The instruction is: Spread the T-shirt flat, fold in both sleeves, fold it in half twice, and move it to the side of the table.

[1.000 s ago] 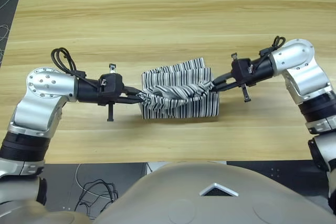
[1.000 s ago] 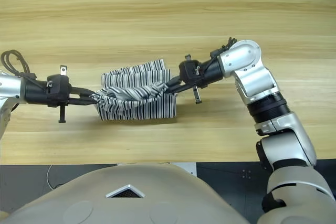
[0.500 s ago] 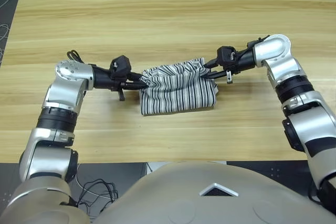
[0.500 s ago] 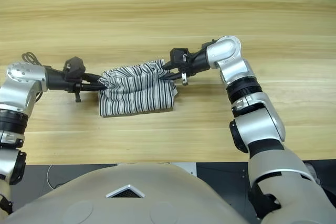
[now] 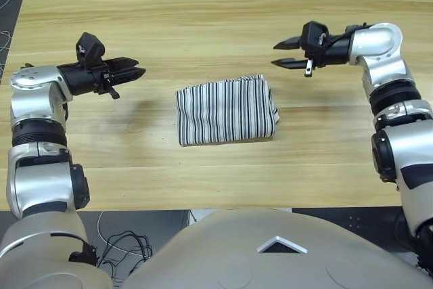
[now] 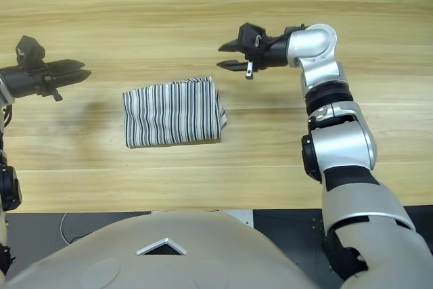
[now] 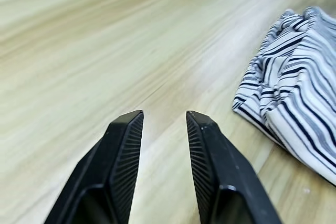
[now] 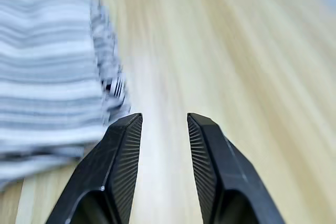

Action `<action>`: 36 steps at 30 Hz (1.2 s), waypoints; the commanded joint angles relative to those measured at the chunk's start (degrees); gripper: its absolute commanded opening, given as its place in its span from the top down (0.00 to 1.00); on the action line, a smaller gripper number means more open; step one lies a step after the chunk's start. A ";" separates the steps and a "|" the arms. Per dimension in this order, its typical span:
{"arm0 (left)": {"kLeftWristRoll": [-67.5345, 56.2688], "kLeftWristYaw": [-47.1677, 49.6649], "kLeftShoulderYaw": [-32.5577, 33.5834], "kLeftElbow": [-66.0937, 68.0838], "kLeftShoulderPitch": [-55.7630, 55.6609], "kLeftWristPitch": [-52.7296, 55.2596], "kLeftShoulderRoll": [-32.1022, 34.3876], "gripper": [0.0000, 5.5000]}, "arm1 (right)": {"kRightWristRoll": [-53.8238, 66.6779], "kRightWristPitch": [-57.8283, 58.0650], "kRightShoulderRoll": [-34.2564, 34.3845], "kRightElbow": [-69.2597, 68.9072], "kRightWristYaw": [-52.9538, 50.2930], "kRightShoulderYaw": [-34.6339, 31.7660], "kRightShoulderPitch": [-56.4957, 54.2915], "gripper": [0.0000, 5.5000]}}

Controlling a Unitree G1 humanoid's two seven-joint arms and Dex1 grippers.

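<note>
The black-and-white striped T-shirt [image 5: 225,109] lies folded into a small rectangle on the wooden table [image 5: 216,11], near its front middle. My left gripper [image 5: 137,72] hovers to the shirt's left, apart from it, open and holding nothing. My right gripper [image 5: 279,54] hangs above and to the right of the shirt's far right corner, also open and holding nothing. The left wrist view shows the shirt's edge [image 7: 294,82] off to one side of the open fingers [image 7: 126,150]. In the right wrist view the striped cloth [image 8: 47,82] lies beside the open fingers [image 8: 207,156].
The bare wooden tabletop stretches far behind the shirt and to both sides. The table's front edge [image 5: 203,208] runs just below the shirt, with dark floor and cables [image 5: 118,241] beyond it. The table's left edge [image 5: 20,5] meets dark floor at the far left.
Both grippers have let go of the shirt and opened. The left one pulled back to the left, the right one moved forward, away from me. The shirt now lies flat and folded.
</note>
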 commanded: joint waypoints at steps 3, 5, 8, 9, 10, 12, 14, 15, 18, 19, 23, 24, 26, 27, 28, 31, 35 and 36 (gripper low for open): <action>-1.74 -1.12 1.37 -7.51 3.06 0.52 -1.62 0.72 | 4.94 6.78 6.50 -21.10 3.23 3.59 12.11 0.71; -2.18 -1.12 1.33 -10.00 4.20 1.27 -1.88 0.72 | 3.24 6.19 9.56 -20.54 1.34 5.55 14.58 0.71; -1.54 0.11 1.43 -13.56 6.55 -0.47 -2.08 0.72 | -0.74 3.12 14.50 -12.62 -4.15 7.48 14.89 0.71; -1.91 0.85 1.91 -14.29 6.80 -0.68 -2.67 0.72 | -2.79 1.83 16.10 -7.76 -7.84 7.74 14.05 0.71; -2.78 1.59 2.67 -15.78 7.45 -0.83 -3.44 0.72 | -5.52 1.09 17.56 -2.12 -13.19 8.18 12.63 0.71; -4.18 2.56 3.77 -18.84 8.85 -0.64 -4.80 0.72 | -10.26 0.27 18.97 5.80 -22.15 9.22 10.16 0.71; -6.08 3.08 4.41 -23.67 11.25 0.03 -6.16 0.72 | -15.43 1.39 18.73 11.12 -31.71 10.79 7.31 0.71; -6.54 3.46 4.54 -25.86 12.39 0.03 -6.76 0.72 | -17.62 1.97 18.16 13.02 -35.51 11.65 6.01 0.71; -8.10 5.28 5.12 -29.81 14.33 0.08 -9.40 0.72 | -20.61 5.89 13.49 17.21 -41.41 11.70 3.23 0.71; -8.42 6.09 5.26 -30.34 14.52 -0.03 -10.28 0.72 | -21.12 6.35 11.64 17.99 -42.02 11.43 3.00 0.71; -10.05 10.73 7.35 -30.84 14.94 -0.90 -14.06 0.72 | -18.83 9.14 1.00 18.81 -45.05 6.47 3.70 0.71; -10.35 12.59 8.02 -30.47 14.73 -1.31 -15.44 0.72 | -16.60 11.03 -1.29 18.77 -45.89 3.61 4.23 0.71; -10.30 16.79 9.03 -29.11 14.37 -3.09 -18.61 0.72 | -10.50 13.90 -3.88 17.93 -45.02 -3.38 5.81 0.71; -10.53 18.10 9.44 -28.68 14.47 -3.67 -19.82 0.72 | -7.90 15.31 -4.28 17.42 -44.57 -6.37 6.38 0.71; -10.78 19.23 9.90 -27.81 14.32 -4.15 -20.97 0.72 | -5.56 16.31 -4.69 16.95 -45.50 -9.22 7.03 0.71; -11.03 22.40 11.39 -24.31 12.75 -5.61 -23.16 0.72 | 0.15 18.96 -4.70 15.87 -50.56 -16.69 7.86 0.71; -11.88 27.35 13.88 -19.99 9.09 -7.25 -26.18 0.72 | 9.43 21.06 0.78 10.98 -56.29 -26.68 8.55 0.71; -12.07 27.45 14.04 -19.52 8.56 -7.70 -26.83 0.72 | 10.23 20.65 2.39 8.80 -57.00 -27.39 9.16 0.71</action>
